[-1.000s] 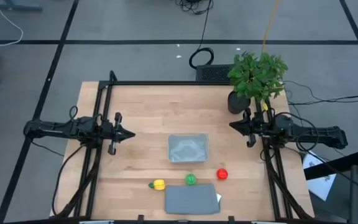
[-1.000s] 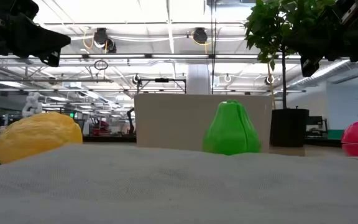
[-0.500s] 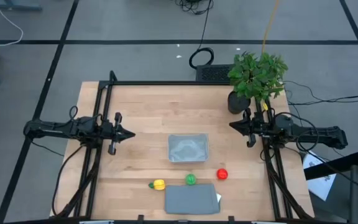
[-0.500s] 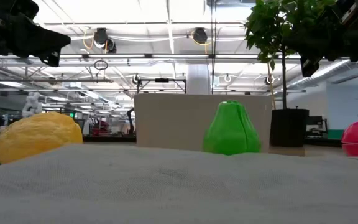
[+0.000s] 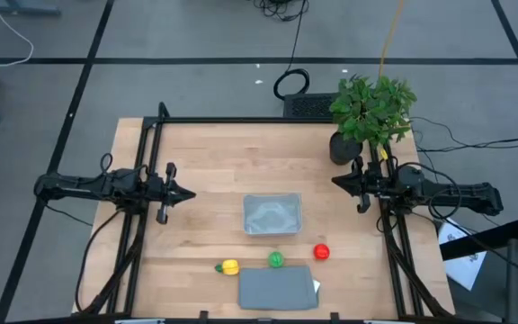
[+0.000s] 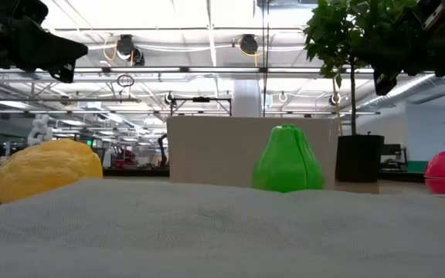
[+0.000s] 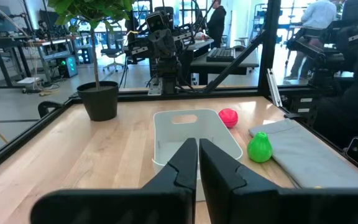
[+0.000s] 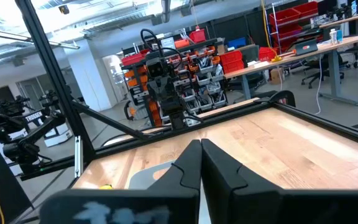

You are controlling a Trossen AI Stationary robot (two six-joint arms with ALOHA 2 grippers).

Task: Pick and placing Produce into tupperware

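— Where did the opaque, whitish-grey plastic tupperware box (image 5: 272, 214) sit?
— Mid-table, nothing in it. The yellow toy fruit (image 5: 230, 266), green pear-shaped toy (image 5: 276, 259) and red round toy (image 5: 321, 252) lay in a row beside it, along the flat grey cloth (image 5: 277, 288).
— And the grippers?
— The left gripper (image 5: 187, 193) and right gripper (image 5: 335, 181) hovered at opposite table sides, both clenched, grasping nothing.

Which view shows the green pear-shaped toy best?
The low view: the green pear stands large and fully outlined there. The high view shows it as a small dot beside the grey cloth; the left wrist view shows it small; the right wrist view misses it.
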